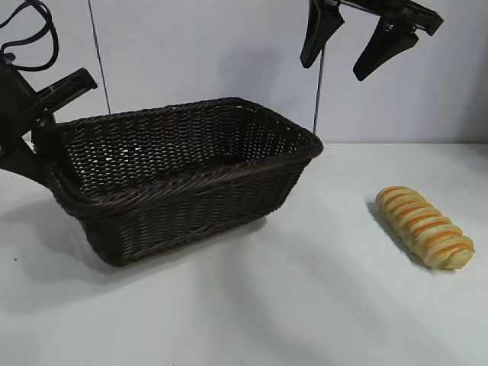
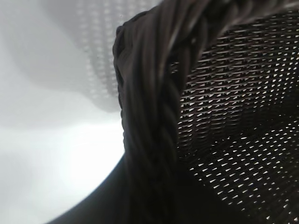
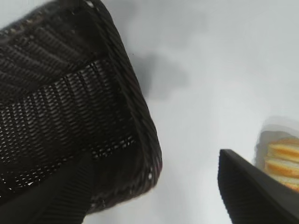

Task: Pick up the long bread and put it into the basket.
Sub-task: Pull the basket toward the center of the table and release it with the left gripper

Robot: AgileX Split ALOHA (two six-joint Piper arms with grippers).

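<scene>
Left gripper (image 1: 47, 141): clamped on the left end of the basket (image 1: 198, 187) at its braided rim; that end is down on the table.
Right gripper (image 1: 367, 42): held high above the basket's right end, fingers spread, nothing between them.
Long bread (image 1: 424, 226): lying on the table, well apart to the right of the basket, untouched.
Risk: the basket may slip or turn in the narrow pinch; the rounded loaf may roll if squeezed off-centre.
Surface: a plain white table (image 1: 305, 305).
Room: a pale wall behind, crossed by thin dark cables.
</scene>
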